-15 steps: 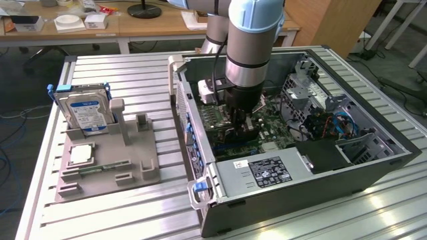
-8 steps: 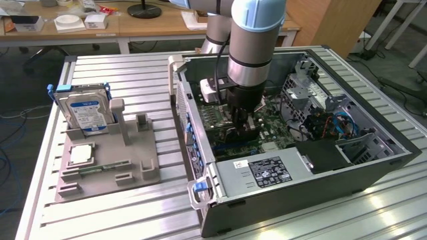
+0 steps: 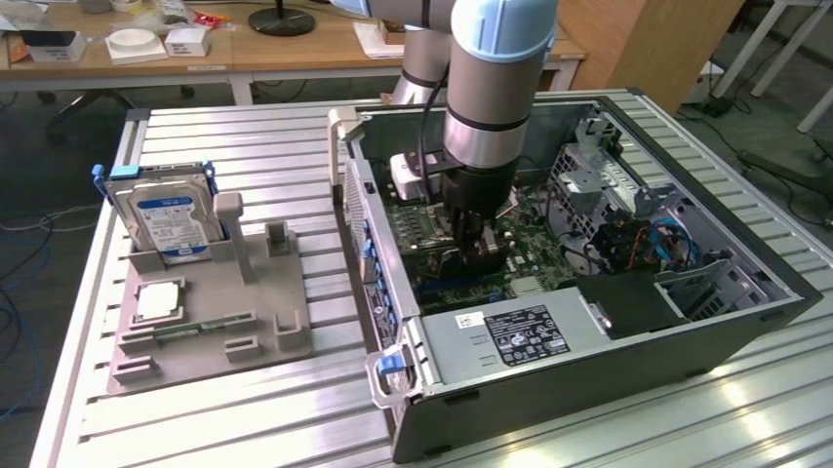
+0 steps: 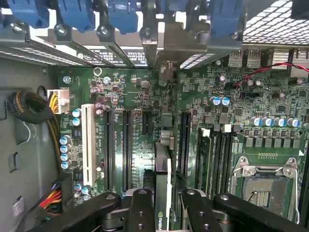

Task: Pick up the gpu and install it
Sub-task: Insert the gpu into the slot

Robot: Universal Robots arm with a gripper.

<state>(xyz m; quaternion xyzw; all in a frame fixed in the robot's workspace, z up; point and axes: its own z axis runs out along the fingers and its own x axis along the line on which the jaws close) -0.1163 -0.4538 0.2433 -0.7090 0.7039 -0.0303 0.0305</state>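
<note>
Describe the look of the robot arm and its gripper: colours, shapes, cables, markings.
The arm is a thick silver-grey tube with pale blue joint caps and black rings. A black cable runs down its side past a white box at the wrist. The gripper is black, with jointed metal finger links dotted with round bolt heads. No markings are legible.

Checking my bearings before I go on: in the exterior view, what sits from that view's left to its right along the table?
Hard drive upright in the grey holder tray → memory stick lying in that tray → gripper holding the gpu inside the open computer case.
</note>
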